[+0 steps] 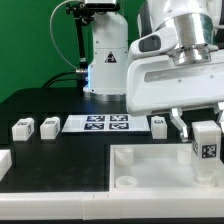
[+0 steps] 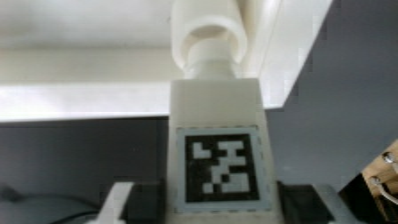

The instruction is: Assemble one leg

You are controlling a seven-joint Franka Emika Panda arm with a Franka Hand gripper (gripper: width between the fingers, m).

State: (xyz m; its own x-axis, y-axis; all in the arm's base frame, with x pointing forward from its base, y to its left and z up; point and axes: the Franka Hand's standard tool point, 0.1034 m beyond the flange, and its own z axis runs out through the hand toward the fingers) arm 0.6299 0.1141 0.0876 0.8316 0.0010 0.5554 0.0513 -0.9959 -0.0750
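My gripper (image 1: 206, 135) is shut on a white leg (image 1: 207, 148) with a black-and-white tag on its face. It holds the leg upright over the right side of the big white tray-like part (image 1: 150, 185). In the wrist view the leg (image 2: 221, 130) fills the middle, its rounded tip against a corner of the tray part (image 2: 107, 100). Black finger pads (image 2: 134, 200) press the leg from both sides. Three more legs (image 1: 21, 129), (image 1: 49, 126), (image 1: 159, 123) lie in a row on the black table.
The marker board (image 1: 108, 123) lies flat between the loose legs. The white robot base (image 1: 105, 60) stands behind it. A white block edge (image 1: 4, 163) shows at the exterior view's left. The green wall is at the back.
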